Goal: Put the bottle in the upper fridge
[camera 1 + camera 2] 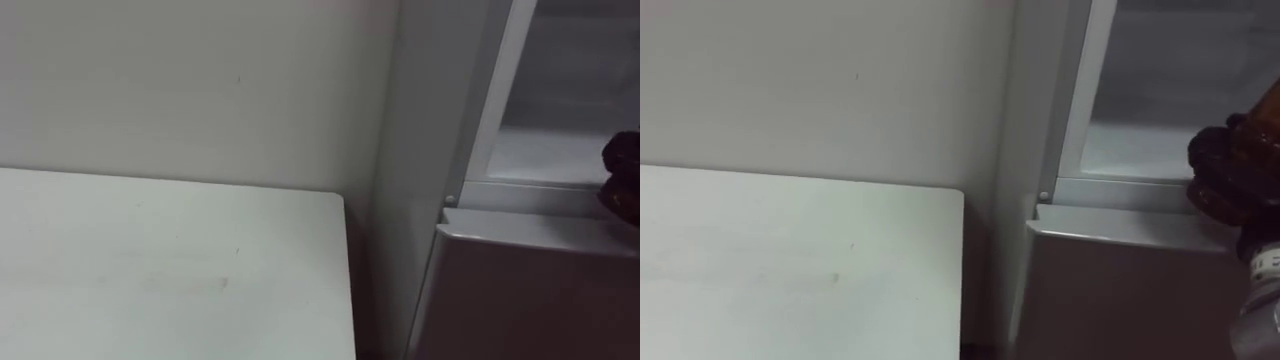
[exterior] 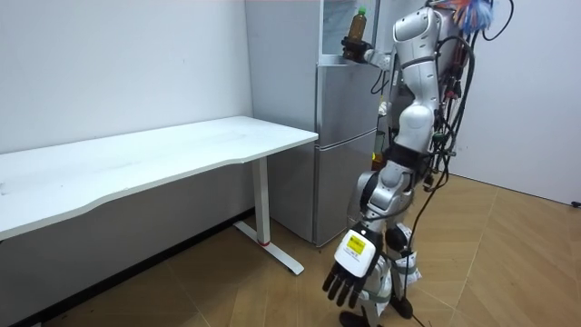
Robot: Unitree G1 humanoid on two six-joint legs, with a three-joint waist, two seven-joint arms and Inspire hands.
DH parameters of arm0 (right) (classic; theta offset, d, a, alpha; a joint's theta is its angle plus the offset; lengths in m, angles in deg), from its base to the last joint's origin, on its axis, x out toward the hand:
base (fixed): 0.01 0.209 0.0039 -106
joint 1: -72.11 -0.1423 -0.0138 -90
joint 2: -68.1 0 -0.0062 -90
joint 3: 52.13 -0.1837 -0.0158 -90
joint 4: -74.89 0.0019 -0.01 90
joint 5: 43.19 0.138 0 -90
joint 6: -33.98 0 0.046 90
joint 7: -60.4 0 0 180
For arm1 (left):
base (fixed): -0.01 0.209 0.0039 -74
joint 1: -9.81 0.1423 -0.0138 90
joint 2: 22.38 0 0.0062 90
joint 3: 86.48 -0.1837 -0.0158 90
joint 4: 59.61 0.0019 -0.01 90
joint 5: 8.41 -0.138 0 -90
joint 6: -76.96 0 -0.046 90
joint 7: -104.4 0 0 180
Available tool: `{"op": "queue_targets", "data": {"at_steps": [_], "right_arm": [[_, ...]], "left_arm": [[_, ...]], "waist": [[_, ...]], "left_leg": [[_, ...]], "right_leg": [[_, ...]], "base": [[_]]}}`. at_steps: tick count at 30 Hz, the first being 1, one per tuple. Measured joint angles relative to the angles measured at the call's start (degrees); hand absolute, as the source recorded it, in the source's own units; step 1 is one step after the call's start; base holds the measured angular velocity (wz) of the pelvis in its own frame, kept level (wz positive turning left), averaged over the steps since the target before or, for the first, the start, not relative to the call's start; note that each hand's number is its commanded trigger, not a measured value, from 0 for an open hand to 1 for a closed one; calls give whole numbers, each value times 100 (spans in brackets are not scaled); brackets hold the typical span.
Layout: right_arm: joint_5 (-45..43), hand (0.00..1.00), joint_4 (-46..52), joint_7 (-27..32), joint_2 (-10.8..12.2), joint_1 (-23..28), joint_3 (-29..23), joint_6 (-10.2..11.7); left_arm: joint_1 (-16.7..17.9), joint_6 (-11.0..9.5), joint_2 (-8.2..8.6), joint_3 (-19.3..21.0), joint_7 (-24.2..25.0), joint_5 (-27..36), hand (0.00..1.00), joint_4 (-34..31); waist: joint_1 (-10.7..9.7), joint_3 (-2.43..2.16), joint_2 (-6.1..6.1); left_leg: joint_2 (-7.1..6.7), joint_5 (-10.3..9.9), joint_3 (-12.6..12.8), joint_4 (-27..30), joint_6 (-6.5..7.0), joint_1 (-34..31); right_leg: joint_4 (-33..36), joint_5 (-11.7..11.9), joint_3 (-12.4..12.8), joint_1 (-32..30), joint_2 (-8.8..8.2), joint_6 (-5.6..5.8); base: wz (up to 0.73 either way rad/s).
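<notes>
1. Long white table on white legs (image 2: 182,150): standing along the wall, just beside the fridge. Judged of no further use to the task.
2. Tall silver fridge (image 2: 345,136): set at the table's end, faced closely by the robot, shut at the lower door.
3. Upper fridge compartment (image 1: 1160,110): open toward the robot, with a white frame and a pale inner floor showing above the lower door's top edge. Access judged already gained. Cannot tell where its own door hangs.
4. Left robot hand (image 2: 349,272): hanging low beside the leg, with fingers loosely spread and nothing in them. Idle.
5. Right robot hand (image 1: 1220,175): held high at the compartment's front edge, with dark fingers curled round the bottle's lower body.
6. Amber-brown bottle with a green cap (image 2: 359,29): upright in the right robot hand, at the mouth of the upper fridge compartment, just above the lower door's top edge. Cannot tell whether resting on the inner floor or hanging clear of it. Judged near the end of the carry, not yet delivered. Left to do: reaching deeper, setting down inside, loosening the grasp, drawing back, then probably shutting the door.
</notes>
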Motion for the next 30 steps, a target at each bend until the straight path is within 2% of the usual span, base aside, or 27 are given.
{"op": "queue_targets", "data": {"at_steps": [5,9,17,23,25,30], "right_arm": [[17,100,-88,133,-3,-35,-37,6],[20,100,-145,219,-6,-36,-37,8],[53,100,-152,598,-26,-37,-23,13],[74,100,-277,910,-172,-64,59,11],[89,100,-402,1054,-185,-172,86,11],[61,100,-745,1484,-236,-504,250,9]], "left_arm": [[160,0,-12,104,108,-108,0,-298],[215,-5,-27,100,212,-102,0,-350],[314,12,-62,89,216,-95,0,-488],[377,93,-144,87,217,-99,0,-586],[385,93,-181,88,216,-100,0,-580],[387,86,-222,86,217,-103,0,-460]], "waist": [[20,-25,-115],[31,-37,-149],[121,-22,-179],[187,-20,-235],[189,-1,-262],[177,0,-276]], "left_leg": [[-10,-14,-100,196,14,-280],[1,-19,-174,284,16,-391],[10,-44,-243,375,-12,-487],[14,-39,-266,389,-14,-518],[13,-39,-284,389,-14,-532],[5,-37,-289,390,-12,-518]], "right_leg": [[-7,-5,-57,-157,14,-10],[-1,3,-152,-182,15,-18],[-15,-7,-178,-199,55,-30],[-16,12,-186,-268,60,-60],[-15,12,-189,-267,60,-60],[8,28,-240,-218,44,-66]], "base": [[12],[10],[3],[0],[0],[0]]}}
